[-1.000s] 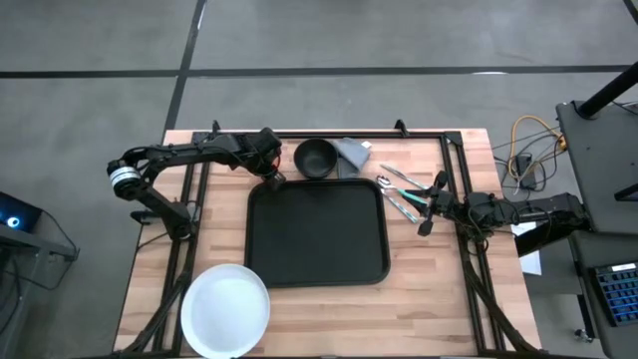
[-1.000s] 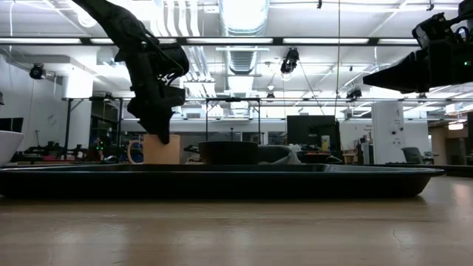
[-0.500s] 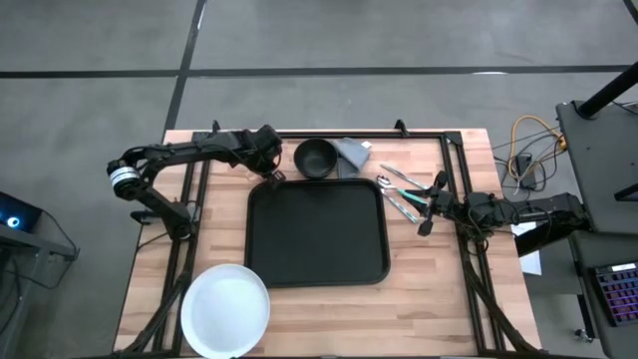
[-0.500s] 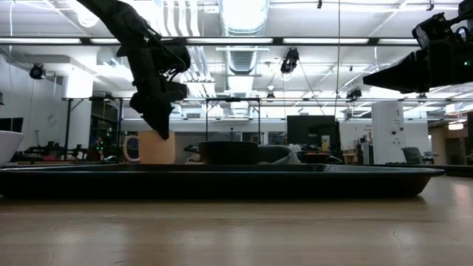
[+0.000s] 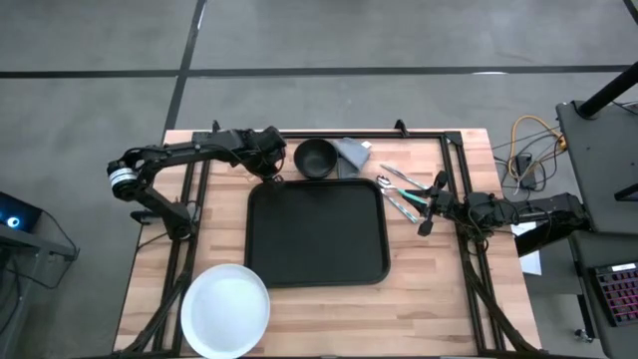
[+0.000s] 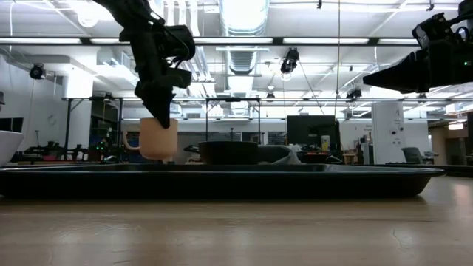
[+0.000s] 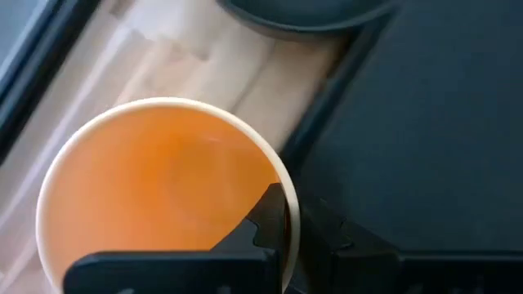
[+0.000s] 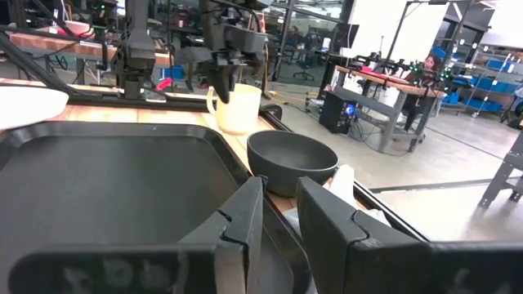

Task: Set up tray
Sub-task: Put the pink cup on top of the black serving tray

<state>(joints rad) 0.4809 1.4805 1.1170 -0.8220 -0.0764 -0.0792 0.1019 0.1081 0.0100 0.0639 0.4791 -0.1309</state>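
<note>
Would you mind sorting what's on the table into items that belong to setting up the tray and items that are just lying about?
Belonging to the job:
- tray, empty
- mug, held off the table by the left gripper
- white plate
- black bowl
- cutlery
- grey cloth

Lying about:
- cables beside the table, past the right gripper

A robotics lab or workshop. The low view shows exposed ceiling ducts (image 6: 244, 15) along the frame's top and strip lights (image 6: 310, 41). Workbenches (image 8: 384, 82) fill the right wrist view's upper right.

I see a white plate (image 5: 224, 310) at the near left, a black bowl (image 5: 316, 158) beside a grey cloth (image 5: 351, 153), and cutlery (image 5: 401, 194) lying right.
</note>
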